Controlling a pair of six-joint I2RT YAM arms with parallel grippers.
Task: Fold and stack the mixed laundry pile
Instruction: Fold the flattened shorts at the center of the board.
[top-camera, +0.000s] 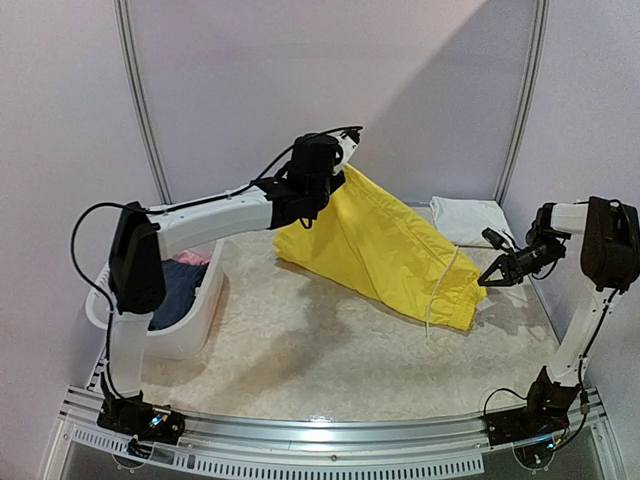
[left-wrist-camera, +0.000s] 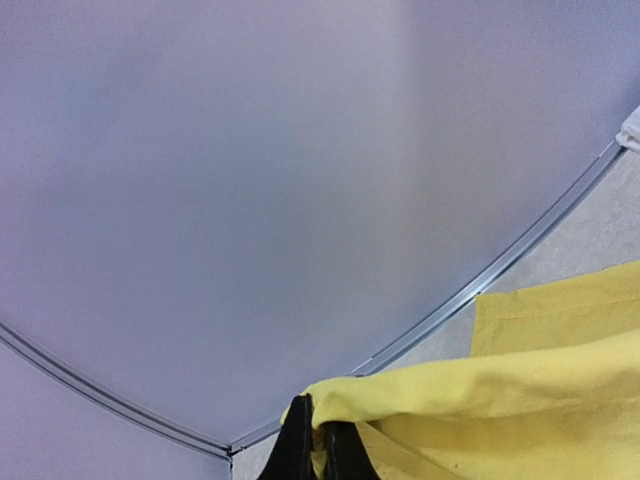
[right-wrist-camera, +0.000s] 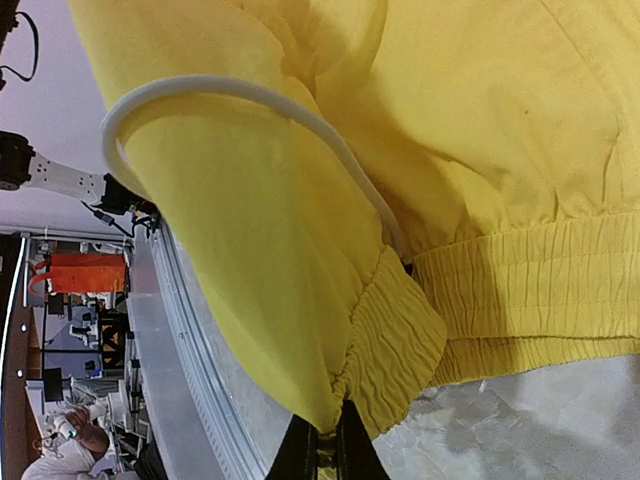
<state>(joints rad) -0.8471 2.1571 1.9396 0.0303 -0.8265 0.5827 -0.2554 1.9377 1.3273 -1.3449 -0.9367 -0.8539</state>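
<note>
No lettering, label, brand, number or sign can be read in any of the three views. The yellow shorts (top-camera: 385, 250) show one tiny dark speck on plain cloth, too small to make out as a letter or logo.

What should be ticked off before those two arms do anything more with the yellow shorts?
1. Left gripper pinches an edge of the yellow shorts: ok.
2. Right gripper pinches the waistband: ok.
3. Shorts spread between the arms without a twist: cannot tell.
4. Lowest corner clear of the table: cannot tell.
5. White cord tucked away: not ok, it dangles in a loose loop.
6. Folded white cloth apart from the shorts, at the far right: ok.
</note>
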